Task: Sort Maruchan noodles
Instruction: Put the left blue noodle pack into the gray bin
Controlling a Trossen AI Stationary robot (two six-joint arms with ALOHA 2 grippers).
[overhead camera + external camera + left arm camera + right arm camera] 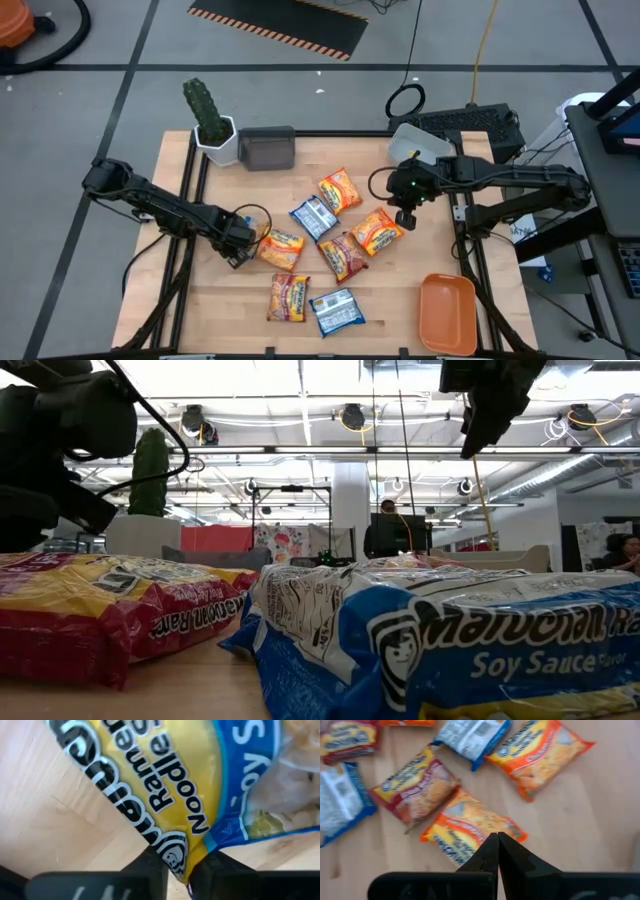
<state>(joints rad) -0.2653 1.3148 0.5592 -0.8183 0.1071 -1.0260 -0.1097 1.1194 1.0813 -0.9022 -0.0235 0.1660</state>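
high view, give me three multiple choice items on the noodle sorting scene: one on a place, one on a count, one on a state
1. Where is the orange tray?
A) beside the cactus
B) under the left arm
C) at the table corner on the right arm's side

2. How many noodle packets lie on the table?
A) four
B) eight
C) eleven

3. The left end effector is:
A) shut on a yellow packet's edge
B) open over bare wood
C) holding the cactus

Answers:
1 C, the high view shows it there.
2 B, seven can be counted in the high view and the left wrist view shows one more.
3 A, the left wrist view shows both fingers pinching the wrapper.
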